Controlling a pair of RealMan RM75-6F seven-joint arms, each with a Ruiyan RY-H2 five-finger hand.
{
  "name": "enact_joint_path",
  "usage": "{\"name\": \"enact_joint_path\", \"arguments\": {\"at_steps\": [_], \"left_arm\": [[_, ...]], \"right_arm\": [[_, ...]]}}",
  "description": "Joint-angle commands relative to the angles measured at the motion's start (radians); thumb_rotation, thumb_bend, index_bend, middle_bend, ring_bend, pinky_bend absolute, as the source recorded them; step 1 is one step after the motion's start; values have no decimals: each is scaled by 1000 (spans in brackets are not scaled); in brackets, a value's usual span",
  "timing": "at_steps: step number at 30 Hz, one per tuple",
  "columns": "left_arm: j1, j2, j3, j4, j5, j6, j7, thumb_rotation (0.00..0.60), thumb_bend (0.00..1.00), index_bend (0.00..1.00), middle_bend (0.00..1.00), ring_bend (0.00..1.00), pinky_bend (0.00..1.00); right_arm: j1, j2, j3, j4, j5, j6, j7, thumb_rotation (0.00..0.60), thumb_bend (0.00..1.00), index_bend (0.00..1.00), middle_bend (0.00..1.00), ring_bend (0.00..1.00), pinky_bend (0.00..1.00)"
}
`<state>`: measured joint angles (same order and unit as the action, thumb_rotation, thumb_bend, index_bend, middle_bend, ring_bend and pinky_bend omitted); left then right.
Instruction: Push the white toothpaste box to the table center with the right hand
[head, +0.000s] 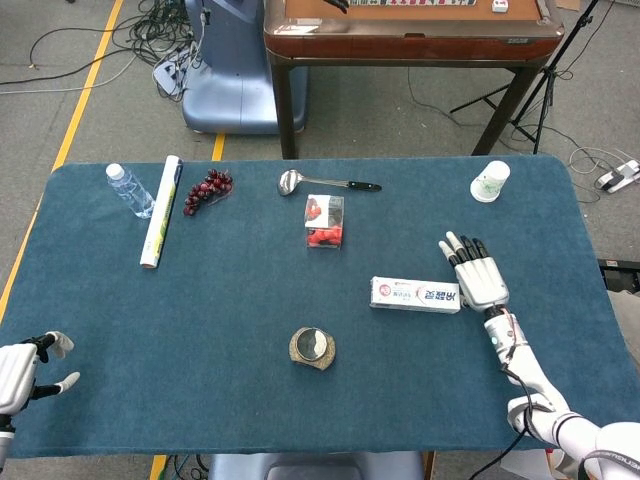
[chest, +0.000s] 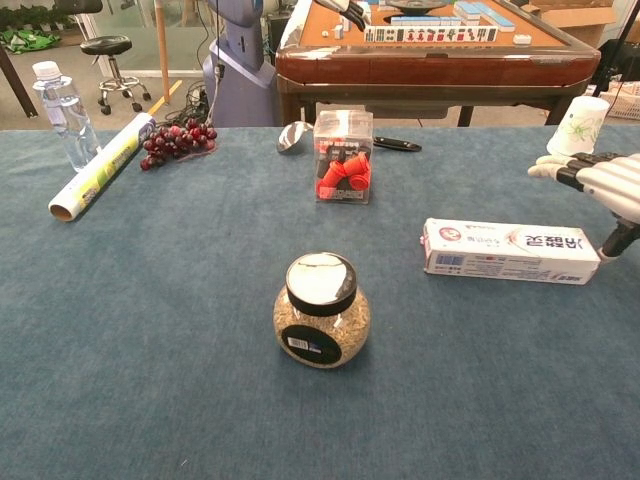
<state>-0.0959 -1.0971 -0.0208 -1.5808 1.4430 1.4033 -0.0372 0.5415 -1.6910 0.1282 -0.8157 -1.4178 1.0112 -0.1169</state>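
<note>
Pressing flat against the right end of the long, rectangular white toothpaste box (head: 415, 295), your right hand (head: 478, 276) has its straight fingers spread and pointing away from you, holding nothing. That glossy cardboard box lies on the blue felt-like table (head: 200, 300), right of the round lidded glass jar (head: 313, 348) and below the clear plastic box of red pieces (head: 324, 221). Your left hand (head: 22, 372) hovers at the near left table edge, fingers loosely apart.
</note>
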Motion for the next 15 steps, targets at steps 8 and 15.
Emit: {"name": "enact_joint_path", "arguments": {"at_steps": [8, 15], "left_arm": [[6, 12, -7, -6, -12, 7, -10, 600, 129, 476, 534, 552, 689], [10, 21, -10, -12, -13, 12, -21, 600, 129, 476, 534, 551, 689]], "right_arm": [[41, -42, 12, -83, 0, 6, -50, 600, 0, 63, 17, 0, 104], [81, -65, 33, -129, 6, 7, -106, 600, 0, 63, 17, 0, 103]]}}
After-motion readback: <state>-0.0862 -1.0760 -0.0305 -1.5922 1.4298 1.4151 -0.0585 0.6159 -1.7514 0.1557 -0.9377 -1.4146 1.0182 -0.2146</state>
